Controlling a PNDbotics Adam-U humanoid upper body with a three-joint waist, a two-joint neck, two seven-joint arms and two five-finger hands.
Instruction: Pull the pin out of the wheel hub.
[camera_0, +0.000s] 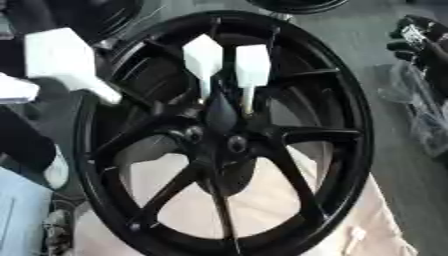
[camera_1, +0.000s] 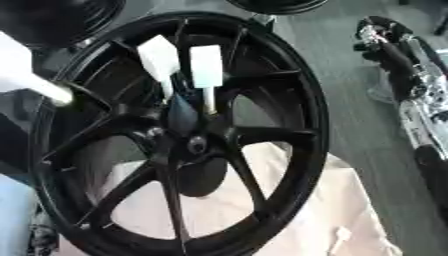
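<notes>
a big black metal wheel hub with thin spokes (camera_0: 223, 135) fills most of the view, leaning up so its round face looks at the camera. its spokes run out from a small round middle to a wide dark rim. two white pins with fat blocky tops and thin stems stick into the hub just above the middle. the left white pin (camera_0: 203, 65) leans a little, and the right white pin (camera_0: 252, 72) stands nearly straight, just beside it. a third white pin-shaped piece (camera_0: 66, 60) shows near the hub's upper left rim. under the lower part of the hub lies a pale cream cloth (camera_0: 289, 210). the floor (camera_0: 367, 40) behind is grey. the robot's black right hand (camera_1: 385, 42) shows at the upper right, well apart from the hub, and i cannot tell if its fingers are open or closed. the left hand does not show. no writing or brand name can be read anywhere.
</notes>
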